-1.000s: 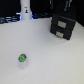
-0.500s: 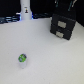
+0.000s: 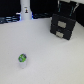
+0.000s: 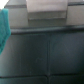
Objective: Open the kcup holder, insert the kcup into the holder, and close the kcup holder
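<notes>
The kcup holder (image 3: 63, 26) is a black boxy unit with two front panels and small light handles, at the exterior view's upper right. Both panels look shut. The kcup (image 3: 22, 59), a small white pod with a green and blue top, stands alone on the white table, near the front left of the exterior view. My gripper (image 3: 68, 10) is a dark blur right above and behind the holder, far from the kcup; its jaws are not distinct. The wrist view is filled by a black panel (image 4: 45, 55) with a light handle (image 4: 47, 11), seen from very close.
A tall white bottle-like object (image 3: 25, 10) stands at the back left of the exterior view. Dark clutter runs along the table's back edge (image 3: 10, 20). A teal shape (image 4: 5, 27) sits at one edge of the wrist view; what it is does not show.
</notes>
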